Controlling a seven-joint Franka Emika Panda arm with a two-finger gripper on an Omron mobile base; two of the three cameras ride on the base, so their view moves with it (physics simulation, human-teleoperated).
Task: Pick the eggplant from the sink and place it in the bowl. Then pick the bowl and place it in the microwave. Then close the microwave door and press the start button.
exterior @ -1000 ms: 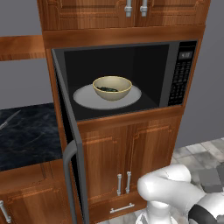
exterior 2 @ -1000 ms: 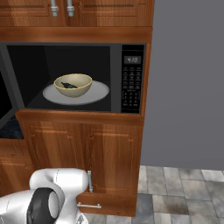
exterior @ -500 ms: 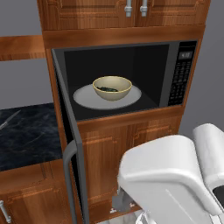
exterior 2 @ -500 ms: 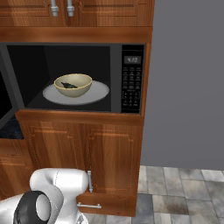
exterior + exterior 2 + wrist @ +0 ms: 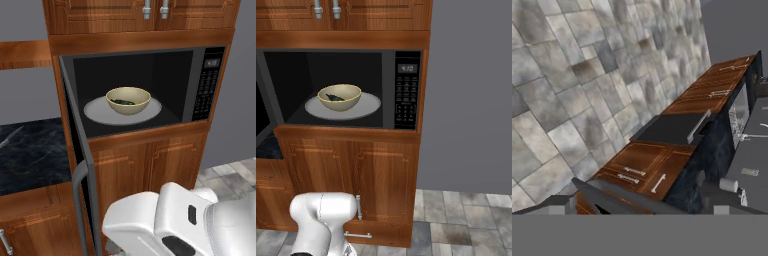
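The pale yellow bowl (image 5: 128, 100) (image 5: 339, 96) stands on the white round plate (image 5: 97, 112) inside the microwave (image 5: 170, 80) (image 5: 388, 85). The dark eggplant (image 5: 122, 102) (image 5: 334, 98) lies inside the bowl. The microwave door (image 5: 81, 160) stands swung open to the left, edge-on, its grey handle (image 5: 76, 200) facing me. A strip of its dark glass (image 5: 261, 117) shows at the left edge. My gripper (image 5: 643, 199) is open and holds nothing; it points down at the tiled floor and low cabinets, far from the microwave. The sink (image 5: 739, 117) shows as a wire rack at the right edge.
The black keypad panel (image 5: 205, 95) (image 5: 406, 95) is right of the cavity. Wooden cabinets (image 5: 150, 165) (image 5: 351, 175) sit below and above. A dark marble counter (image 5: 30, 155) lies to the left. My white arm (image 5: 170, 225) (image 5: 323, 220) bulks low in front.
The arm's white links have swung across the bottom of the left base view and now sit lower and wider. Bowl, eggplant and door have not moved.
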